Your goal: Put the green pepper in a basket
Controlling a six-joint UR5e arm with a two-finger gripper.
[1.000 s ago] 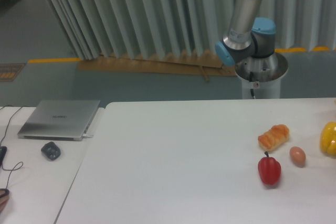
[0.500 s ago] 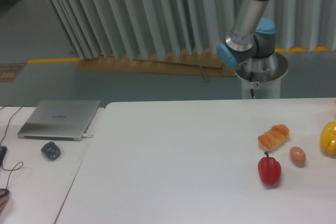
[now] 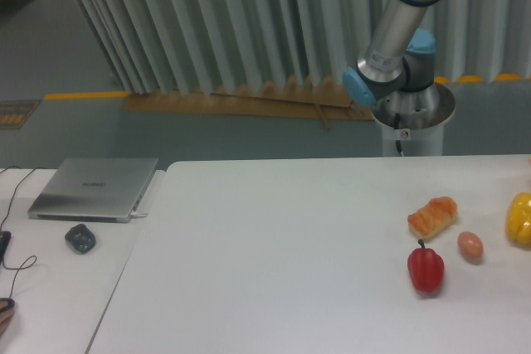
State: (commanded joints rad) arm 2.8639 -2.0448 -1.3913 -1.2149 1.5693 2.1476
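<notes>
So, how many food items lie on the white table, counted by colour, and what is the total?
Red: 1, the red pepper
Orange: 1, the bread roll
Brown: 1, the egg
Yellow: 1, the yellow pepper, cut by the picture's edge
Total: 4
No green pepper or basket is in view.

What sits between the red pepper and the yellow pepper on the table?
In the fixed camera view, a brown egg lies between the red pepper and the yellow pepper, apart from both. The bread roll sits farther back.
</notes>
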